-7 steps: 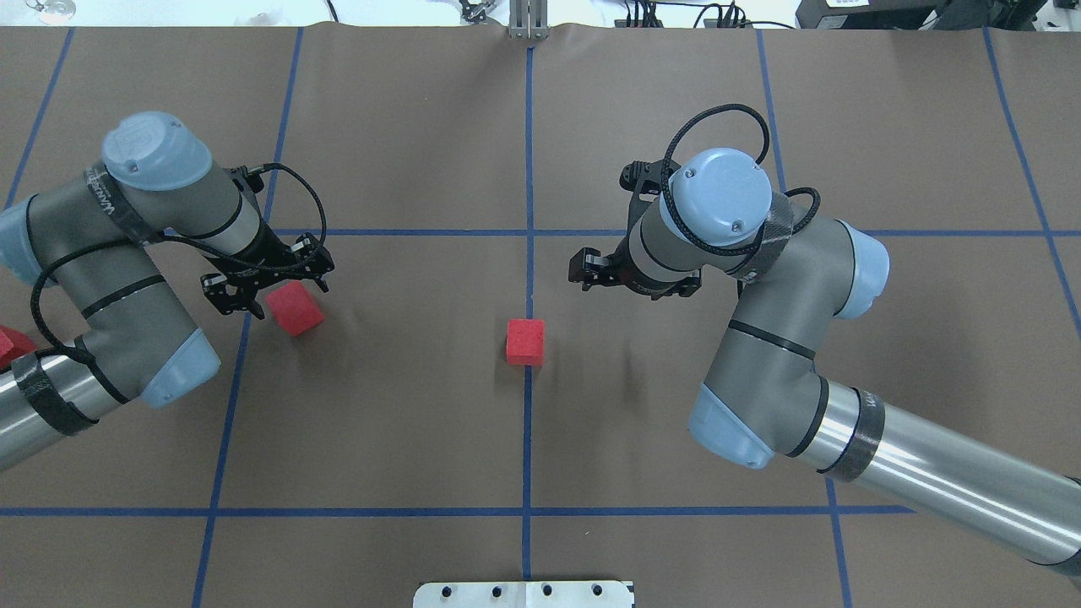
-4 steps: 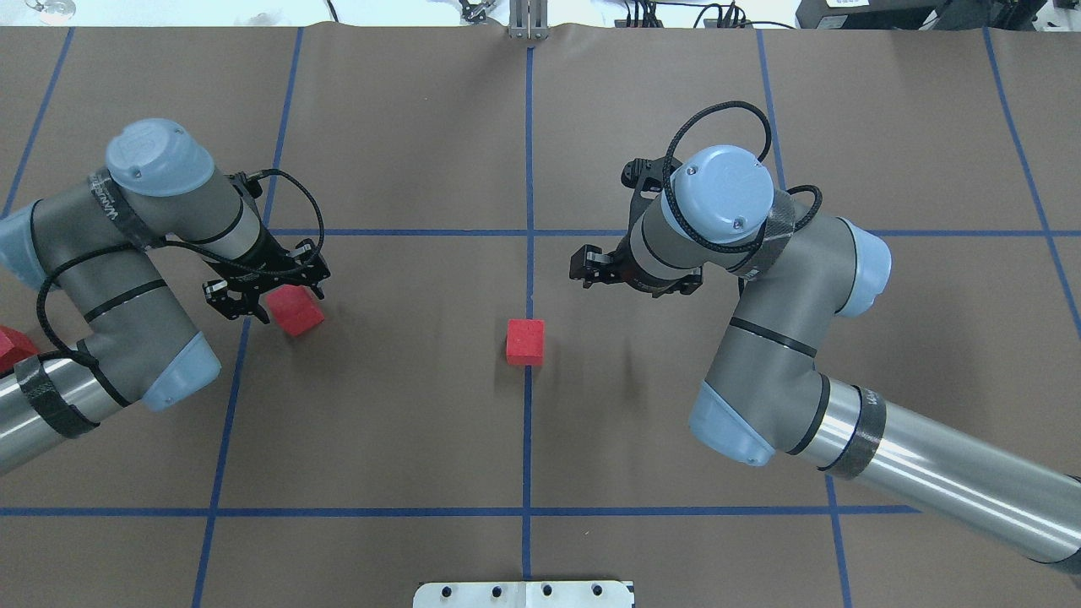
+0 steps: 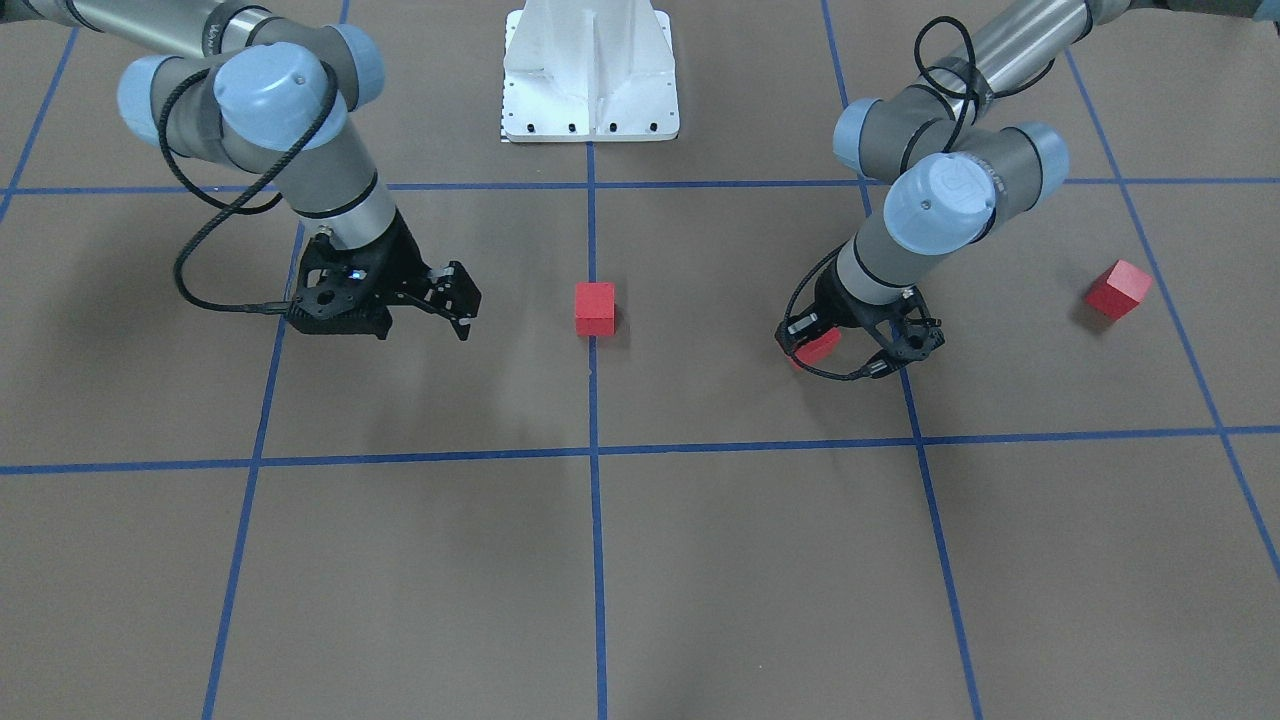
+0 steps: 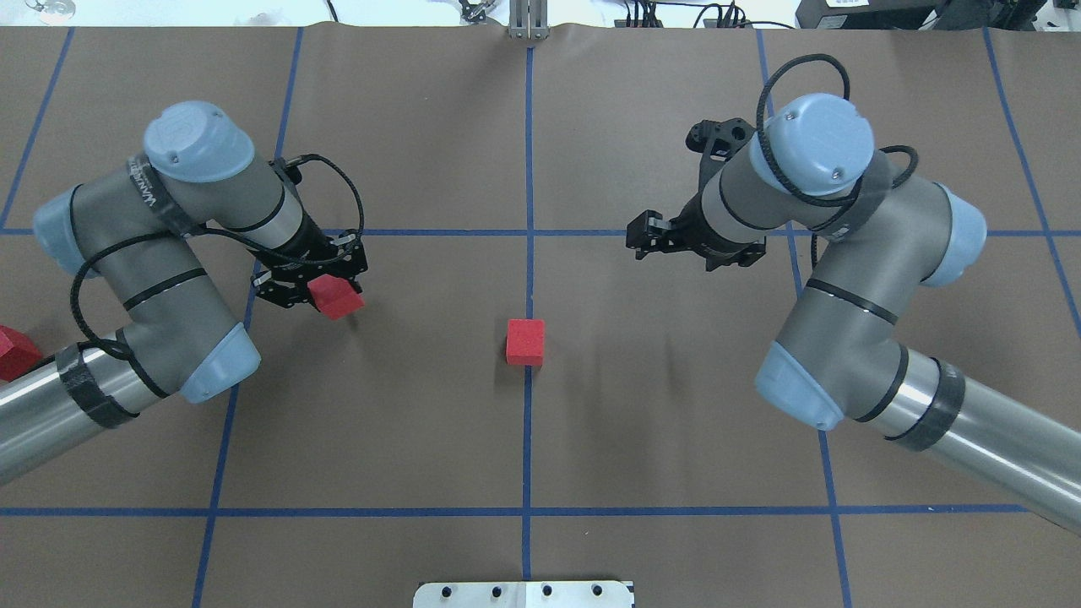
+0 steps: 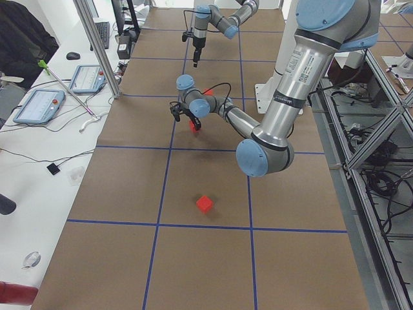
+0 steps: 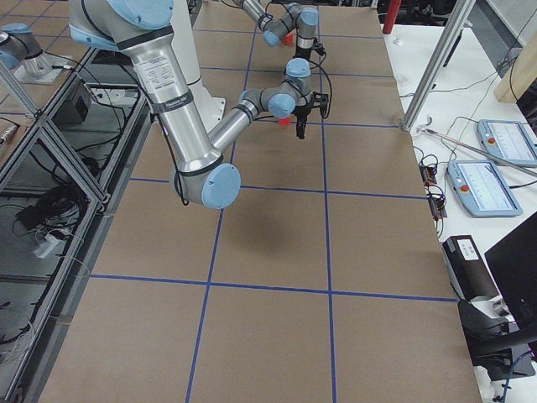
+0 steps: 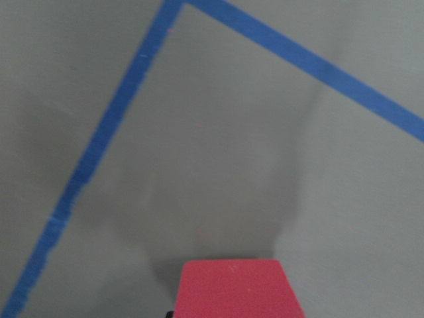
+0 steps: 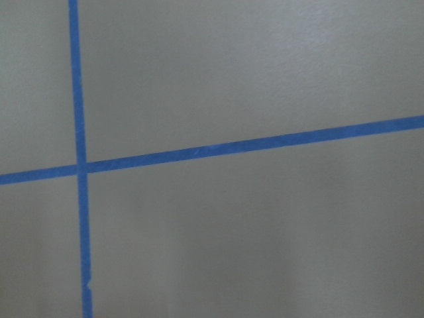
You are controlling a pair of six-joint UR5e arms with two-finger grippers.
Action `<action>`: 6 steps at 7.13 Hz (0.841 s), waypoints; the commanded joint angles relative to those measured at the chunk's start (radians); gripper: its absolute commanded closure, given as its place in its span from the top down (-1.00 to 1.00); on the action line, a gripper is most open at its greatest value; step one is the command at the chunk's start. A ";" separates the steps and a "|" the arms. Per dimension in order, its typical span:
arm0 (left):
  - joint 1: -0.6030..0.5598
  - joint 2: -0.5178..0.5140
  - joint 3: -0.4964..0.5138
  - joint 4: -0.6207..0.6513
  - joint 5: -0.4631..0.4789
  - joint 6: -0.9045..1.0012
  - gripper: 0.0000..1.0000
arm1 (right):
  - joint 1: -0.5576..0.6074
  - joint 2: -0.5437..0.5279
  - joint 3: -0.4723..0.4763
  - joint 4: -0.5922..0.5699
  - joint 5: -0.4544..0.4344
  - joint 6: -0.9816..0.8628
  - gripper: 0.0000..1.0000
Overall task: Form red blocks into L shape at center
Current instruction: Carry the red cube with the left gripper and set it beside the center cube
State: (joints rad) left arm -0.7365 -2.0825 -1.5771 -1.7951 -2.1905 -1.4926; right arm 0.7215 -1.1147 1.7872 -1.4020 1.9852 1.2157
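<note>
Moved: left gripper (image 4: 329, 291) has carried its red block (image 4: 338, 301) toward centre; right gripper (image 4: 643, 237) has backed away.
Spare block (image 3: 1118, 288): lies by the left arm, well apart from the others, awaiting its turn.
Centre block (image 4: 524, 341): sits on the middle grid line (image 4: 527, 439), anchoring the L.
Left jaws: clenched on their block, probably to set it beside the anchor.
Right jaws: spread and empty, leaving room.
</note>
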 commanded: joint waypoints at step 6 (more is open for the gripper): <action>0.112 -0.546 0.440 0.123 0.139 0.414 -1.00 | 0.121 -0.099 0.032 0.001 0.110 -0.134 0.99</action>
State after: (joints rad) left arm -0.6615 -2.5919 -1.1872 -1.6719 -2.0788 -1.0936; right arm 0.8434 -1.2129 1.8195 -1.4006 2.0973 1.0815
